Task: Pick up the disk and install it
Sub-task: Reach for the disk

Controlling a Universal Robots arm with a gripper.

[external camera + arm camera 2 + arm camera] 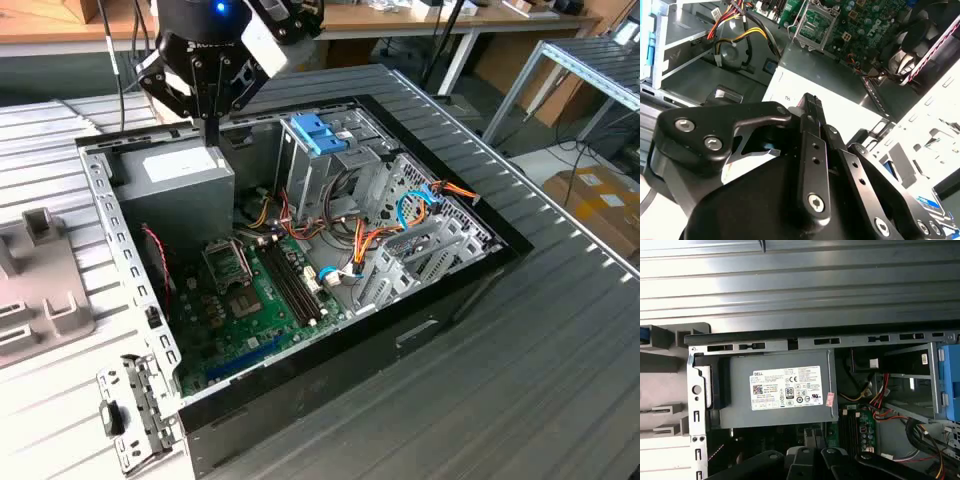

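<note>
My gripper [211, 138] hangs over the back left corner of the open computer case [470, 290], just above the grey power-supply box [180, 175]. Its two black fingers [812, 131] are pressed together with nothing between them, so it is shut and empty. The disk [319, 132] stands in the drive cage [310, 180] at the back of the case. Its bright blue rails and tab stick up at the cage's top, and the cage hides most of its metal body. It is well to the exterior view's right of the gripper. A strip of the blue plastic [951, 385] shows in the first wrist view.
The green motherboard [250, 300] lies on the case floor, with bundles of coloured cables [375, 235] beside the cage. A grey moulded fixture [40, 290] sits on the table at the exterior view's left. A loose metal bracket [130, 415] lies near the case's front corner.
</note>
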